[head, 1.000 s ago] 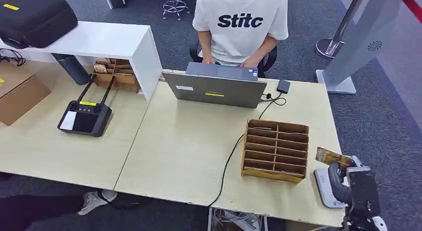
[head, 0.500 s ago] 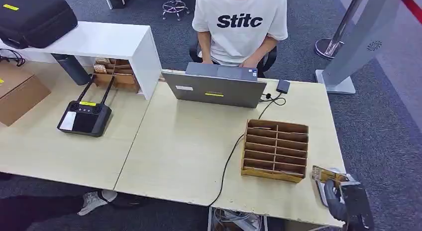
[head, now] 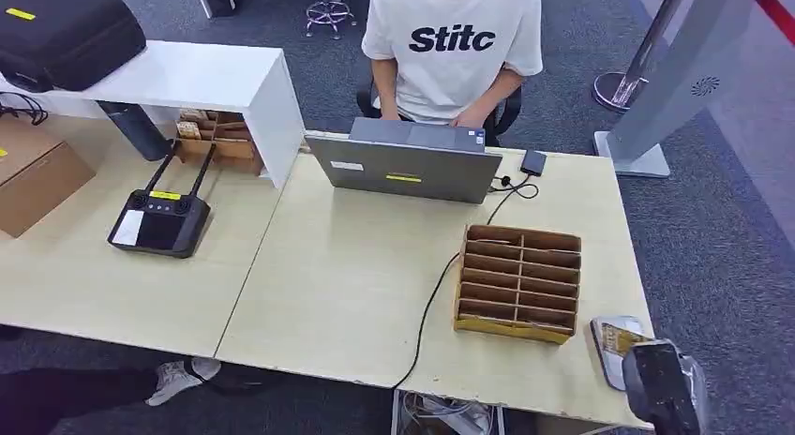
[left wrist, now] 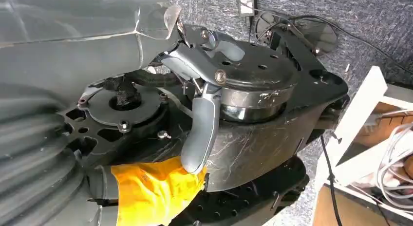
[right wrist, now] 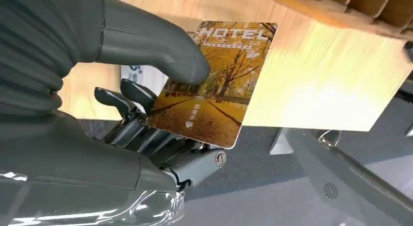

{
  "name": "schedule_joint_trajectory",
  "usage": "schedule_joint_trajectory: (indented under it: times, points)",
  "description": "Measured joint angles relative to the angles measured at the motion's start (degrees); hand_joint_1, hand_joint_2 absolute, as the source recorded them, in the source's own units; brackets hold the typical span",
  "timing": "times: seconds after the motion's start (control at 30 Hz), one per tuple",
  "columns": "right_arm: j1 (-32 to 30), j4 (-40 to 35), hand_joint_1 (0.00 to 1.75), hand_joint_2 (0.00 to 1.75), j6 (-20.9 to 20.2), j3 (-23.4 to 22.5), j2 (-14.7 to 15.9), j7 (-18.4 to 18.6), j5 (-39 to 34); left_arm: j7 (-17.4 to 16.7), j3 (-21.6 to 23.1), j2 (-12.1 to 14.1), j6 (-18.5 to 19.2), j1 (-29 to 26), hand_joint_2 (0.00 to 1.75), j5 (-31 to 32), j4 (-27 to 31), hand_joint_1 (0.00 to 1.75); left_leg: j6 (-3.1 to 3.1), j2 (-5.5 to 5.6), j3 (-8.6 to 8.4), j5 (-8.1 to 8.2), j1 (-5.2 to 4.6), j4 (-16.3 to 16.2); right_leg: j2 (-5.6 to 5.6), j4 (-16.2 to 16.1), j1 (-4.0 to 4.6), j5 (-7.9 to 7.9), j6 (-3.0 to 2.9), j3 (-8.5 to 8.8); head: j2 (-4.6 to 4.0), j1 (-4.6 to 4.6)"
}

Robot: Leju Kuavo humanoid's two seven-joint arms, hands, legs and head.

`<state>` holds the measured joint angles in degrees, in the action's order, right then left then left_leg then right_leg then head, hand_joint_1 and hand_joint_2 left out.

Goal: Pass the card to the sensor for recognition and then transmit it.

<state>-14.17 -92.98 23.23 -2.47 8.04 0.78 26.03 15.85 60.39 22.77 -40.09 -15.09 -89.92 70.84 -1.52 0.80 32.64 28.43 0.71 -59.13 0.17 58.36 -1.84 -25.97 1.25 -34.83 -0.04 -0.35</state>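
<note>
While the thumb presses on its printed face and the darker fingers (right wrist: 127,95) lie under it, the card (right wrist: 219,84) is pinched flat in the right hand (right wrist: 146,84). Its far end juts out past the fingertips over the sensor, which shows pale just under the fingers. Beyond the card's tip stands the wooden rack (head: 518,282). Hanging beside the robot's body, the left hand (left wrist: 204,89) holds nothing, its fingers loosely apart.
</note>
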Motion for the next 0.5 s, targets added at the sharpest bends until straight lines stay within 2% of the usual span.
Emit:
schedule_joint_trajectory:
  times: [0.5]
  points:
    - [-1.01, -0.15, 1.75, 1.75, 0.92, -1.27, -0.20, 3.06, 7.06, -0.02, -0.04, 0.02, -0.02, -0.31, 1.75, 0.00, 0.72, 0.00, 0.00, -0.01, 0.00, 0.00, 0.00, 0.00, 0.01, 0.00, 0.00, 0.00, 0.00, 0.00, 0.00, 0.00]
